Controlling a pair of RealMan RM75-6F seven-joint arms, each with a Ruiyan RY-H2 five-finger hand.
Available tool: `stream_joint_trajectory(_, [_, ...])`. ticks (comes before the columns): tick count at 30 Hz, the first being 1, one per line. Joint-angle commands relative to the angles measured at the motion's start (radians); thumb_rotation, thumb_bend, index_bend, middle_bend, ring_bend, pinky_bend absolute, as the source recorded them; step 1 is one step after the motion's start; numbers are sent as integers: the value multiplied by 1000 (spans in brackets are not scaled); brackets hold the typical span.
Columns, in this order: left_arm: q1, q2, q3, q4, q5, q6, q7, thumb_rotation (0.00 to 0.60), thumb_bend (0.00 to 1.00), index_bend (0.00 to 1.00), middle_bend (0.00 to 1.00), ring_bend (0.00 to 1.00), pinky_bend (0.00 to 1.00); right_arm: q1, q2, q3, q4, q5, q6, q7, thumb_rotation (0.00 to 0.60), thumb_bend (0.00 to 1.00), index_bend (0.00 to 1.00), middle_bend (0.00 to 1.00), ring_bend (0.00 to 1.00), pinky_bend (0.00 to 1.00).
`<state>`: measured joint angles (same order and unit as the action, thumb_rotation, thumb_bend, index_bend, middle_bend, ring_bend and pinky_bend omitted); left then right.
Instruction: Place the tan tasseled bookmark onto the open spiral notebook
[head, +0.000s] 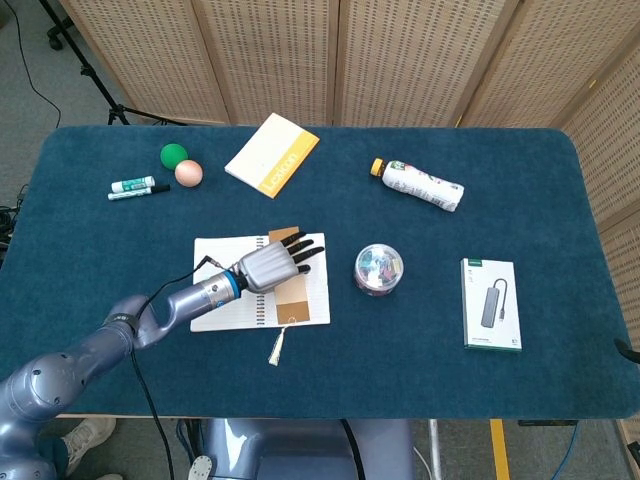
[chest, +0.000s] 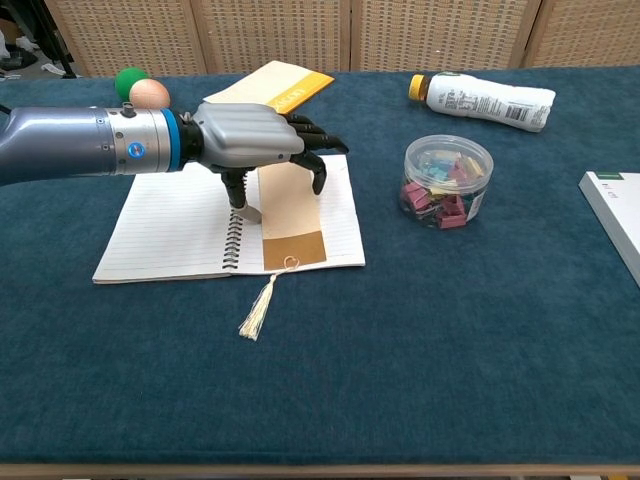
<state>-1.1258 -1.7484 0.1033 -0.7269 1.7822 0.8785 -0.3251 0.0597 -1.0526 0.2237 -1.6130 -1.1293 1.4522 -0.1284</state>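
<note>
Most of the task looks done, judged from the layout. From the left: grey left hand (chest: 255, 150) reaching in over the open spiral notebook with white lined pages (chest: 160, 230), black fingers (chest: 318, 172) slightly spread and curved downward over the upper part of the tan card bookmark with a cream tassel (chest: 290, 220). Bookmark lying flat on the right-hand page, just right of the wire spiral, its darker lower end at the page's near edge and the tassel trailing off onto the blue table cloth (chest: 400, 350). The card is still held by its edges between thumb and fingers. Left to do, probably: let go and lift clear. Right hand not visible.
</note>
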Motion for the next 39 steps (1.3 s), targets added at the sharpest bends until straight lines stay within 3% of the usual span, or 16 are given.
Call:
stream_joint_trajectory(1, [-1, -1, 4, 0, -1, 3, 12, 600, 459, 406, 0, 0, 0, 0, 1, 0, 0, 0, -1, 3, 600, 0, 0, 0, 0, 0])
stream_joint_trajectory(15, [-6, -15, 28, 14, 10, 26, 22, 600, 452, 402, 0, 0, 0, -4, 7, 0, -11, -5, 7, 6, 600, 0, 0, 0, 0, 0])
stream_joint_trajectory(21, [-8, -8, 26, 5, 1, 23, 33, 600, 444, 224, 0, 0, 0, -4, 8, -1, -11, -5, 3, 10, 600, 0, 0, 0, 0, 0])
stream_joint_trajectory(33, [-12, 2, 31, -18, -4, 23, 49, 600, 433, 198, 0, 0, 0, -4, 9, -1, -13, -6, 4, 11, 600, 0, 0, 0, 0, 0])
stream_joint_trajectory(39, [-11, 11, 36, -22, -3, 27, 55, 600, 364, 132, 0, 0, 0, -4, 9, -2, -14, -9, 4, 12, 600, 0, 0, 0, 0, 0])
